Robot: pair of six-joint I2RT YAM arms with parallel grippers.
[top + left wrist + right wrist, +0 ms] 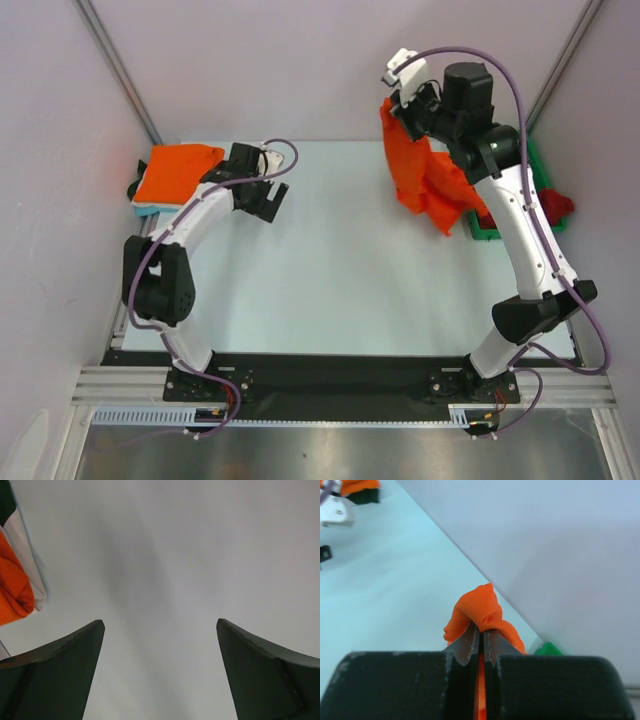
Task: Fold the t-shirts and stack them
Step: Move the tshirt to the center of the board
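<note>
My right gripper is shut on an orange t-shirt and holds it high over the table's far right; the cloth hangs down crumpled. In the right wrist view the jaws pinch a bunch of the orange t-shirt. My left gripper is open and empty over the table's far left, next to a folded orange t-shirt lying on a pale blue folded one. That stack's edge shows at the left of the left wrist view, apart from my left fingers. A dark red t-shirt lies in the tray.
A green plastic tray stands at the table's right edge, partly behind the right arm and the hanging cloth. Grey walls close in the back and both sides. The pale table top lies between the two arms.
</note>
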